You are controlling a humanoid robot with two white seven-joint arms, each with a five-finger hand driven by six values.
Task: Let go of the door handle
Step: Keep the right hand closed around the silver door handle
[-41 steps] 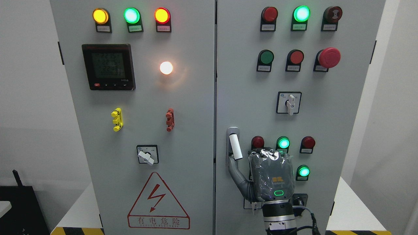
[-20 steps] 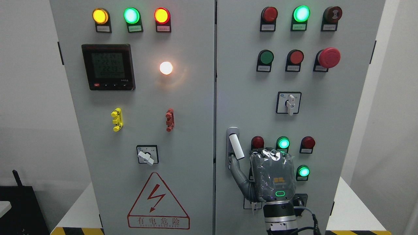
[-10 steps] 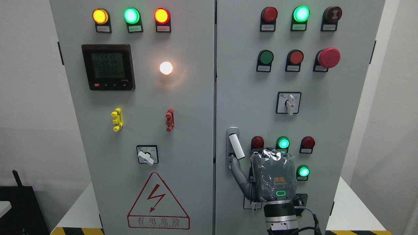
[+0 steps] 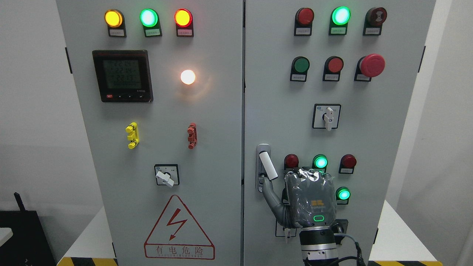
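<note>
The right hand [image 4: 309,201] rests its thumb [image 4: 269,190] under the hard, smooth door handle [image 4: 268,166] near the door's [image 4: 295,122] left edge; whether the other fingers are open or curled cannot be told.

Lit pilot lamps [image 4: 148,17], digital meter [image 4: 123,75], red e-stop btn [image 4: 372,65], hi-voltage warning triangle [image 4: 179,229].

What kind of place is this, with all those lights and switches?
Probably an electrical test or training room rather than a working plant. A grey control cabinet carries lit indicator lamps, a digital meter and a lightning warning sign. It stands on a white platform between plain walls.
</note>
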